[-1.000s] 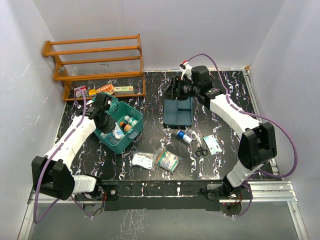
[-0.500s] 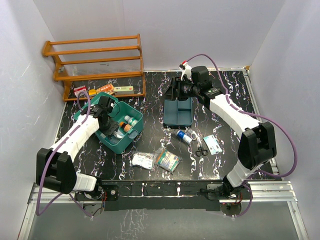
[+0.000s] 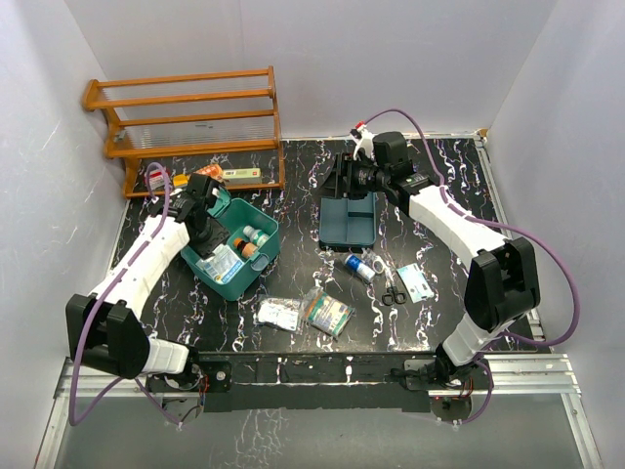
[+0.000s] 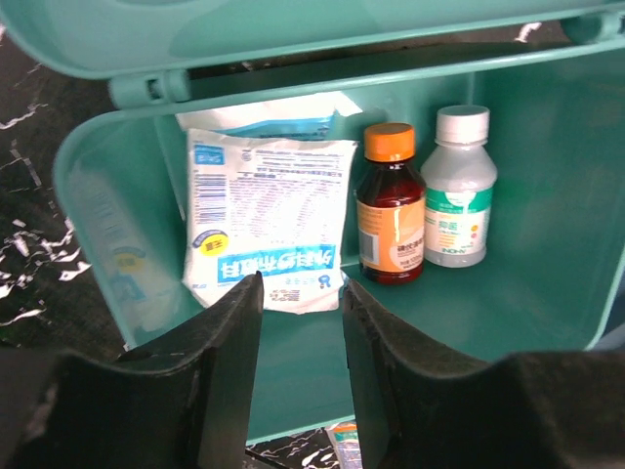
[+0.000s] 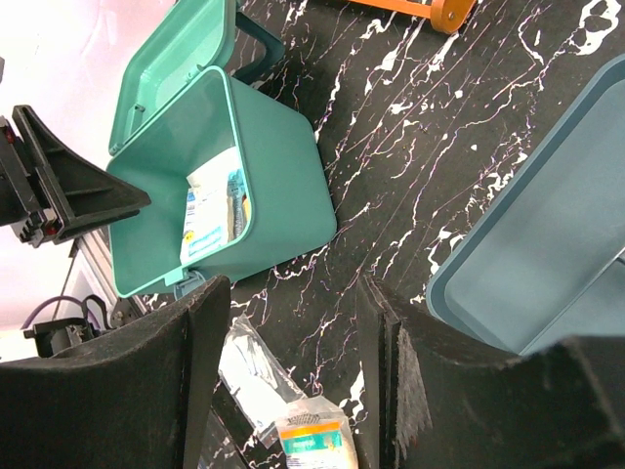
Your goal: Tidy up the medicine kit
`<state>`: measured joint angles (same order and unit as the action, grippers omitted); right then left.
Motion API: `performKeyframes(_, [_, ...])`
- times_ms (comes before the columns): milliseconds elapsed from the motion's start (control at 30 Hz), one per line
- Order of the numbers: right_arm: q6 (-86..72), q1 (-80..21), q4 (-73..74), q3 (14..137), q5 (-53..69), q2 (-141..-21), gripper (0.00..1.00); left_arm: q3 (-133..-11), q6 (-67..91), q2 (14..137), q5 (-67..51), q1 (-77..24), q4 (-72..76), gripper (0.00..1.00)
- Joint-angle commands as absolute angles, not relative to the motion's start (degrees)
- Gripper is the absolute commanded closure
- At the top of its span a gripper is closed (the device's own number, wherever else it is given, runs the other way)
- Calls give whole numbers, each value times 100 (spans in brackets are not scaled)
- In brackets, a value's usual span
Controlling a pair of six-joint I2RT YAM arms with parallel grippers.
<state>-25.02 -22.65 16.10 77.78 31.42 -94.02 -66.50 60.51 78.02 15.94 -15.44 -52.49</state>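
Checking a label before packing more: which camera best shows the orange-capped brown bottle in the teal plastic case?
Left wrist: the orange-capped brown bottle is large, label facing the lens, inside the teal plastic case. Top view shows only a tiny orange dot; right wrist view shows the case but not the bottle.

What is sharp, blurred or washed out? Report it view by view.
Top external: even light, all sharp. Left wrist: brown bottle and packet crisp, near fingers dark and soft. Right wrist: fingers blurred, upper-left wall washed out.
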Motion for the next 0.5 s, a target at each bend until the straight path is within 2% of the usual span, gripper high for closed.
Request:
performKeyframes(0, [-2555, -2263, 1252, 7723, 3144, -9143, 48, -6361, 5679, 7629, 1058, -1521, -4713, 65])
performKeyframes(200, [-2367, -2328, 1509, 7579, 2778, -9023, 47, -6185, 5063, 7725, 829, -1525, -4180, 67])
performKeyframes(467, [-1918, -2854, 2225, 6874, 1793, -8752, 45, -6371, 3941, 7255, 17, -1529, -3320, 61])
